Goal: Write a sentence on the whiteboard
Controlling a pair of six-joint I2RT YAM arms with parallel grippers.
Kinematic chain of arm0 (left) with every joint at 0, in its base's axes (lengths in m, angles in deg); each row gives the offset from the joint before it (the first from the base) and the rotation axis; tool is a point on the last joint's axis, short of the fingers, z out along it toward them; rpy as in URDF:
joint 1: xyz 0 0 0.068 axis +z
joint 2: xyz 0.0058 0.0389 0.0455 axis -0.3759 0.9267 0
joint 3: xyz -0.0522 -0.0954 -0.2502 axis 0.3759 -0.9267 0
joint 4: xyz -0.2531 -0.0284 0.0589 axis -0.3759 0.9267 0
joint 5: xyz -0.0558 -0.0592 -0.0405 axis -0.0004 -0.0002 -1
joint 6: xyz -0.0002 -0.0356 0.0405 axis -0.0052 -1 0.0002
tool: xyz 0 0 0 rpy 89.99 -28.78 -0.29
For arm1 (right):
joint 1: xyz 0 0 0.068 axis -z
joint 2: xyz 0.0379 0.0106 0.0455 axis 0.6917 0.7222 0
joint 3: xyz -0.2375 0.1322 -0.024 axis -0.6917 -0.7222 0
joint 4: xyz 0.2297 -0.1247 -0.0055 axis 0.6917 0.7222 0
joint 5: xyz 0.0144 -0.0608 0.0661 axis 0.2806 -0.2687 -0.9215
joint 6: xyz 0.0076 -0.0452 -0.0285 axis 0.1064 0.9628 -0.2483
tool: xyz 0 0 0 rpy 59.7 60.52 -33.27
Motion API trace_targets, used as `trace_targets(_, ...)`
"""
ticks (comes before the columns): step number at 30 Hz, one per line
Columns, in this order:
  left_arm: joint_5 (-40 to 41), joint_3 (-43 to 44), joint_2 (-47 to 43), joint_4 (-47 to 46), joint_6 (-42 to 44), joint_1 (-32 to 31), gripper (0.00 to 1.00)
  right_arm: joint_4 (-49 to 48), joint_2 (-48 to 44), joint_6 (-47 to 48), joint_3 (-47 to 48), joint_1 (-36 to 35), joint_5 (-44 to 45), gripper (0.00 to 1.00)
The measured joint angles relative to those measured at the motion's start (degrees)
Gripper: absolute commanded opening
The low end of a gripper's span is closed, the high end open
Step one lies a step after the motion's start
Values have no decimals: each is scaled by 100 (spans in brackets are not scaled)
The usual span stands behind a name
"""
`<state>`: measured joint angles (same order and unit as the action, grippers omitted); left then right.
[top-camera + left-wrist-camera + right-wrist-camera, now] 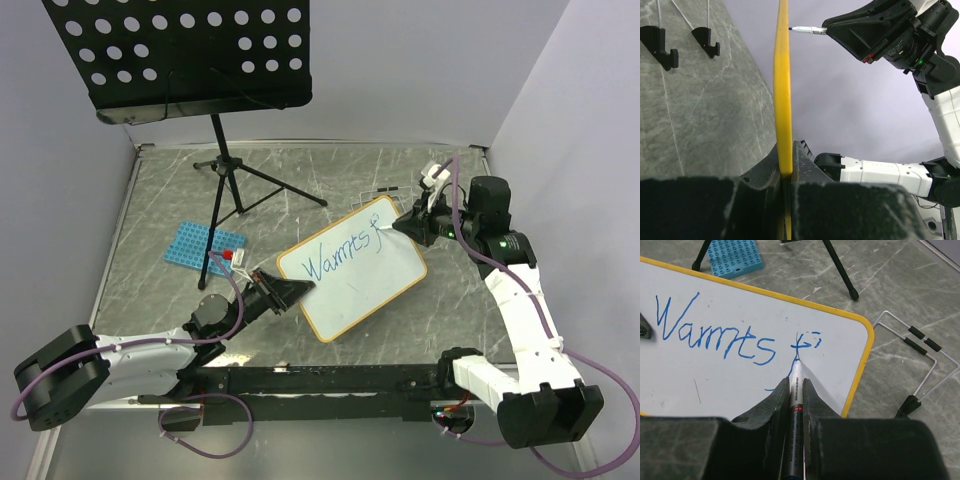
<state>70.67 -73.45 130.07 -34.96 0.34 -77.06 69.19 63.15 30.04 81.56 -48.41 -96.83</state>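
Observation:
The whiteboard [375,290], white with an orange-yellow frame, is held up slanted above the middle of the table. Blue writing on it, the sentence [335,255], reads "Warmts" followed by an unfinished "f" [799,347]. My left gripper [300,292] is shut on the board's near-left edge, and the left wrist view shows that frame [782,95] edge-on between the jaws of the left gripper [788,152]. My right gripper [408,226] is shut on a marker [796,390], whose tip touches the board at the "f". The right gripper [796,382] sits just behind that tip. The marker [807,30] also meets the board's far edge in the left wrist view.
A black perforated music stand [180,50] on a tripod [235,180] stands at the back left. A blue perforated rack [205,245] lies left of the board. A thin wire holder [915,357] lies on the grey table [460,290] right of the board's corner.

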Motion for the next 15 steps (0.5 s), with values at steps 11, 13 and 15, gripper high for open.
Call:
trace_targets(11, 4, -17, 2, -2, 2, 4, 1, -61, 24, -2, 0, 0, 151, 0)
trace_targets(13, 4, -17, 2, -2, 2, 4, 1, -59, 24, 0, 0, 0, 155, 0)
trace_targets(15, 4, -17, 2, -2, 2, 4, 1, -57, 24, 13, 0, 0, 153, 0)
